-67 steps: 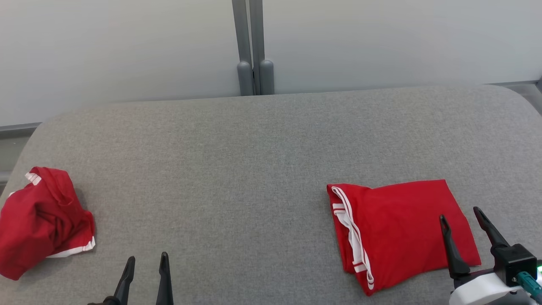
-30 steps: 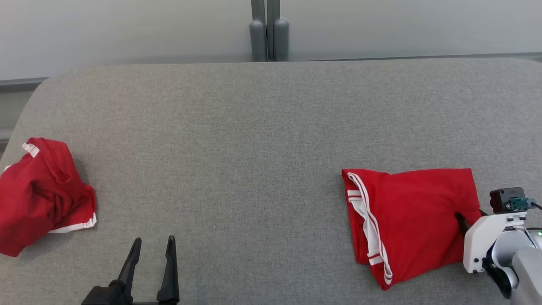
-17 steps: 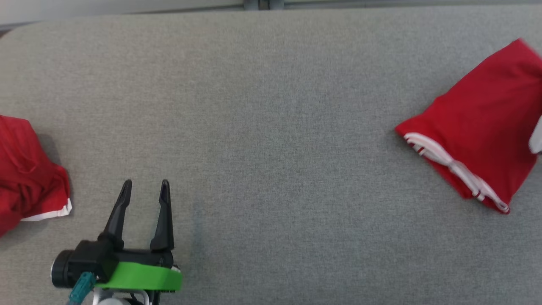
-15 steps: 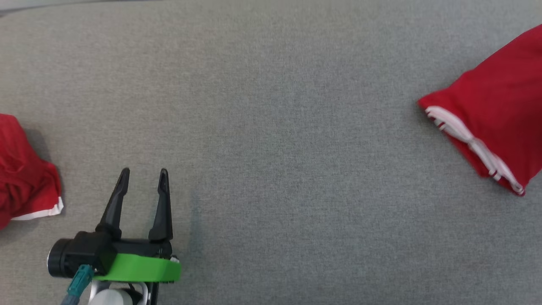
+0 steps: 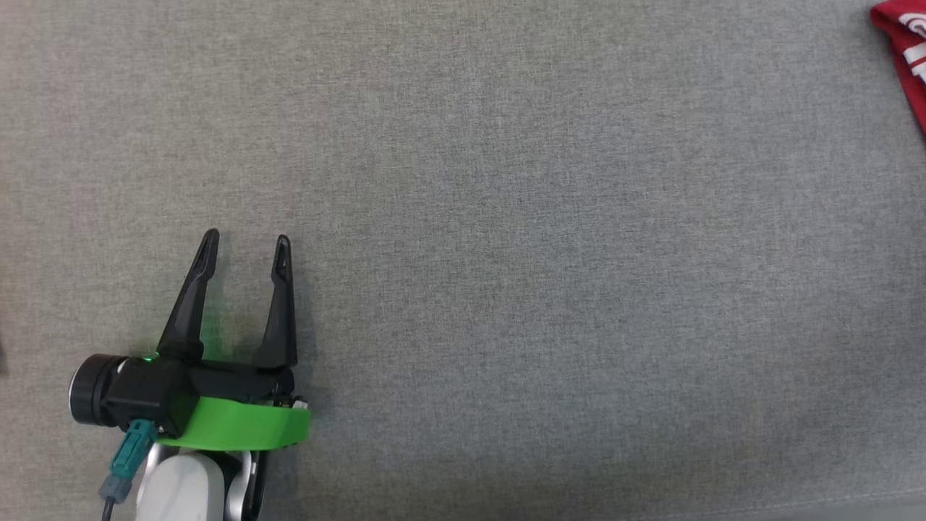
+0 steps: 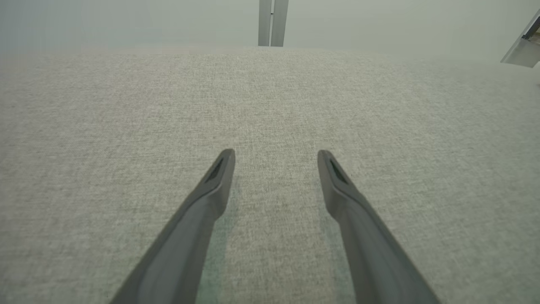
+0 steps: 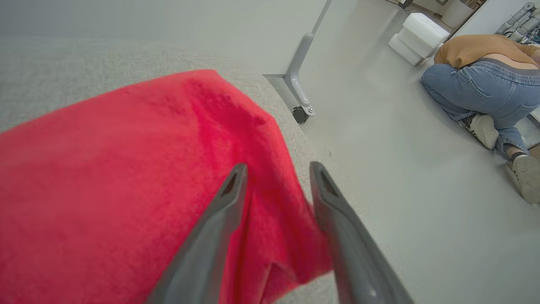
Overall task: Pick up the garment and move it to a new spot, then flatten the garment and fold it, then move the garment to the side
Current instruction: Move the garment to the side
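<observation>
Two hands are seen: the left hand (image 5: pixel 246 237) is held spread wide above the grey worktop (image 5: pixel 542 217), close to its near edge. The right hand (image 7: pixel 279 166) is held with fingers apart over the red garment (image 7: pixel 126 169), which is laid by a rounded corner at the worktop's right edge, cloth lying between the fingers. A crouching person (image 7: pixel 481 80) is seen on the floor (image 7: pixel 400 169) beyond that edge.

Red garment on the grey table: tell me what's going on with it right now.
The right gripper is at the red garment, fingers apart and straddling its edge near the corner of the grey padded table. The left gripper hangs open over bare table, holding nothing. The garment lies on the table. A person crouches on the floor beyond.
</observation>
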{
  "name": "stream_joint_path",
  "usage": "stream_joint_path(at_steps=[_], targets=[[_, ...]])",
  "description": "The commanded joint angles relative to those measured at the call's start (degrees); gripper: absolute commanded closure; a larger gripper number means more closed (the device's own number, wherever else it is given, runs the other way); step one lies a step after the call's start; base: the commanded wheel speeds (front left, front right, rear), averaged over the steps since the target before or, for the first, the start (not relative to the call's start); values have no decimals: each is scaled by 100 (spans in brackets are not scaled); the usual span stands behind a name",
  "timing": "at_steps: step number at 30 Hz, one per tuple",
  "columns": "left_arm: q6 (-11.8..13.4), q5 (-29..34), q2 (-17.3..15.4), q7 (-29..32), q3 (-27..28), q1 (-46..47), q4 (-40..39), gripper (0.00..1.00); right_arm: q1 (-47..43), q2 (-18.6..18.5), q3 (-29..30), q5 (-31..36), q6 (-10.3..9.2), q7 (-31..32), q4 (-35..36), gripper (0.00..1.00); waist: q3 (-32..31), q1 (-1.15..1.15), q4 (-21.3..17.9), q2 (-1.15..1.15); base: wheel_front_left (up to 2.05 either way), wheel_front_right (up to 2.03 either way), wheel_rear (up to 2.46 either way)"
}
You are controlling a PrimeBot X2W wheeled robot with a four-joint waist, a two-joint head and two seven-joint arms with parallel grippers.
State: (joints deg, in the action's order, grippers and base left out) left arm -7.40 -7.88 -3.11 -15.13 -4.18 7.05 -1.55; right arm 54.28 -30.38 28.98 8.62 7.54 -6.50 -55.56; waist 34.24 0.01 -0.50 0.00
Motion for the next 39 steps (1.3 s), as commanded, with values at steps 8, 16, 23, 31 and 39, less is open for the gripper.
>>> stream_joint_path(at_steps=[8, 16, 23, 31, 39], targets=[[-14, -142, -1, 0, 188, -294, 83, 0, -360, 693, 1005, 1324, -11, -437, 661, 0, -793, -1, -165, 0, 0, 0, 0], [18, -407, 16, 0, 264, -918, 252, 0, -1584, 1464, 69, 972, -11, -866, 2468, 0, -2240, -1, -120, 0, 0, 0, 0], [178, -590, 15, -1, 414, -1465, 363, 0, -3794, 1960, -917, -127, -10, -868, 4579, 0, -3062, -1, -28, 0, 0, 0, 0], [139, -522, 15, 0, 557, -1611, 536, 0, -5420, 2507, -1567, -388, -11, -869, 5063, 0, -3399, -1, 32, 0, 0, 0, 0], [99, -473, 15, 0, 639, -1618, 679, 0, -6016, 2723, -1956, -507, -11, -870, 4804, 0, -3479, -1, -12, 0, 0, 0, 0]])
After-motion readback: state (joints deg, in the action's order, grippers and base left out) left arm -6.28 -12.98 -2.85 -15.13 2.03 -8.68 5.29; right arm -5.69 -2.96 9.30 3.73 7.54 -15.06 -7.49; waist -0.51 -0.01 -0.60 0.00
